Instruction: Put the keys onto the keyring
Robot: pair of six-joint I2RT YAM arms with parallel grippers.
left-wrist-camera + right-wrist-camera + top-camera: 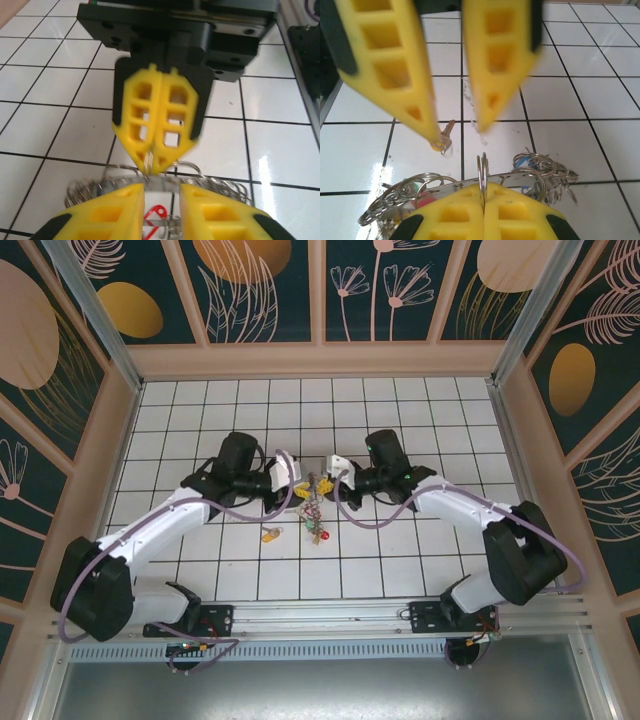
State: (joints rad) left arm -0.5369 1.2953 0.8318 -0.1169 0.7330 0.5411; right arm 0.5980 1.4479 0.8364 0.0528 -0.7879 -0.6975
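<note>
We judge threading under way: right end effector (483, 192) clenched on keyring (482, 170); left end effector (460, 132) released, facing it. A key (442, 139) lies loose on tabletop (580, 90) nearby.

White arms (165, 523), black joints (92, 590), purple cables (350, 518), yellow end effector fingers (390, 70).

Looking out from the left claw (162, 192), its two yellow fingers (107, 212) sit at the bottom edge with a clear gap between them, nothing pinched. Facing it, the right claw (154, 167) has its jaws pressed together on a thin metal ring (148, 161) right at the tips. Below that there's a tangle of wire rings (85, 190) on the white tiled desk (50, 85), and a red key head (156, 219) peeks through the gap.
</note>
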